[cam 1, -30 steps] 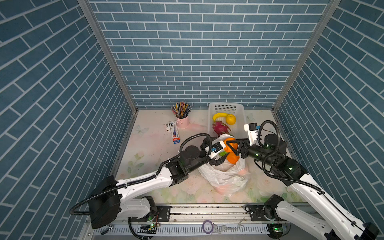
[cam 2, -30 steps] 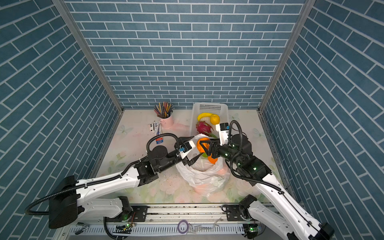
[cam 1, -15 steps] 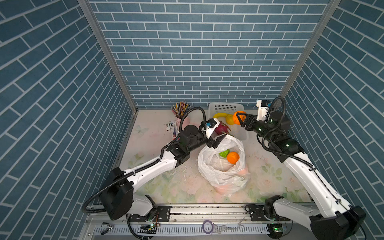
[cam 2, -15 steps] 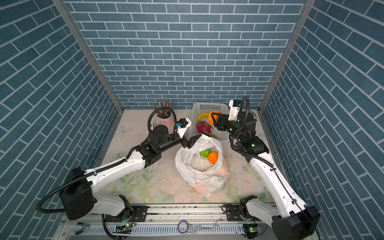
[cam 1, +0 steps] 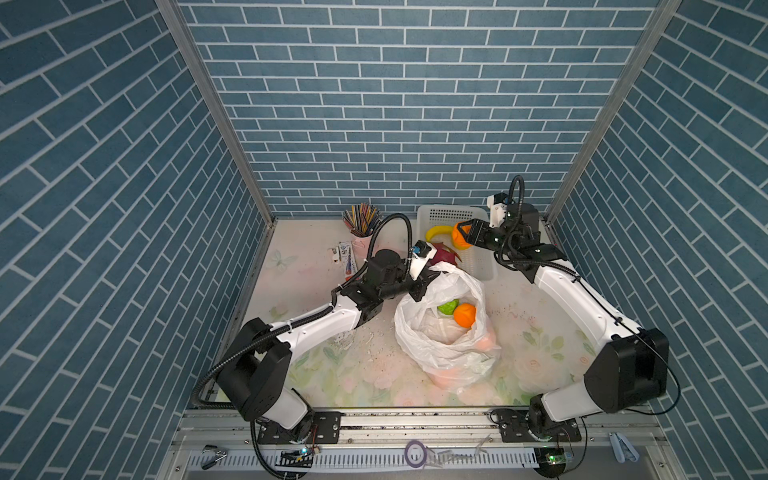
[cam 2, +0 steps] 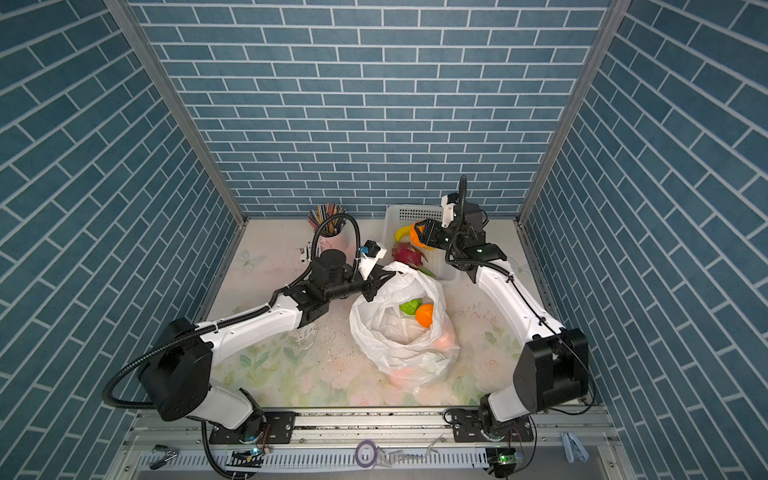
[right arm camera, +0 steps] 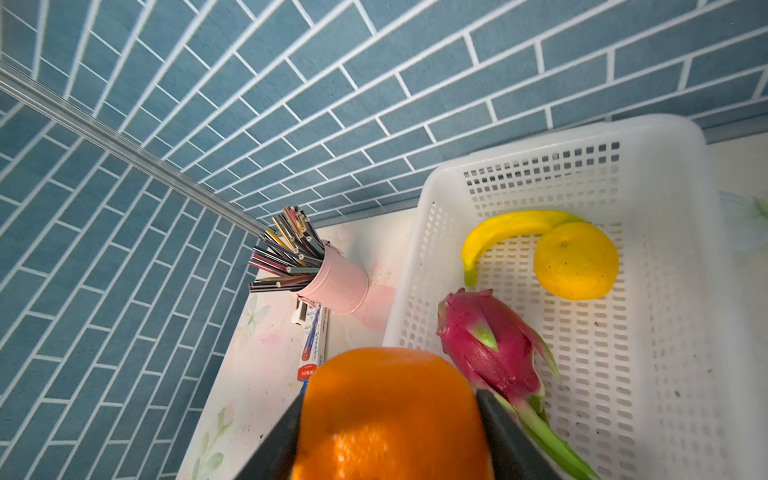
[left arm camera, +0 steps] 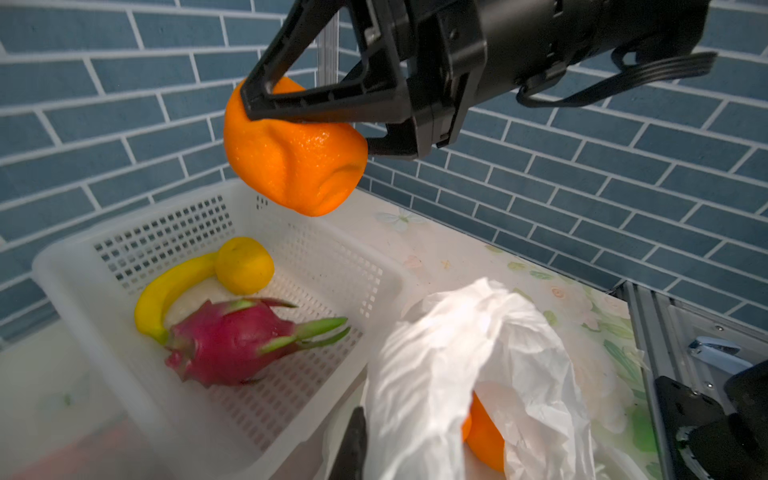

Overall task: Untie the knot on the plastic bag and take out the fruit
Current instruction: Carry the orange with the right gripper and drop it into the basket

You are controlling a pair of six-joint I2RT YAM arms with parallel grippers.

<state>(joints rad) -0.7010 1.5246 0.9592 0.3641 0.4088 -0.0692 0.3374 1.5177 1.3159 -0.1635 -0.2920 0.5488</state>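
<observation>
Held: orange, clamped in right hand above basket; bounce-out is risked if dropped high. At plastic bag rim: left hand, nearly closed; collapse is risked if unheld.

Bright, even light; soft shadows; glare on the orange; blurred foreground in wrist views

White plastic bag; orange fruit; magenta dragon fruit; yellow lemon; blue brick walls
</observation>
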